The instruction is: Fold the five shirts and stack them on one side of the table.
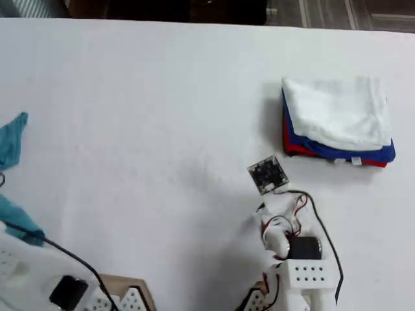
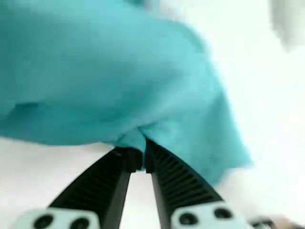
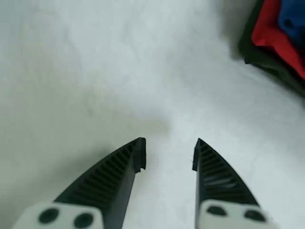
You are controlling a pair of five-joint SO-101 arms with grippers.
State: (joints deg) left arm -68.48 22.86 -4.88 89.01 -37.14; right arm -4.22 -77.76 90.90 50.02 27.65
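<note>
Your left claw [image 2: 141,160] is pinched tight on the bunched teal shirt [image 2: 105,71]; your right claw [image 3: 169,153] stands partly apart over the table [image 3: 86,67].

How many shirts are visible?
4: a folded white fabric shirt atop a blue shirt and a red shirt, stacked on the white table's right; a teal fabric shirt pinched in the left hand. A dark layer under the red may be a fifth.

The right pincer [image 3: 169,143] hangs over the bare white counter [image 3: 95,71], its two black ribbed jaws apart with nothing between them. Off at the corner lies a stack: a red shirt [image 3: 269,33], a blue shirt [image 3: 291,16] on it, a dark layer [image 3: 267,64] beneath.
</note>
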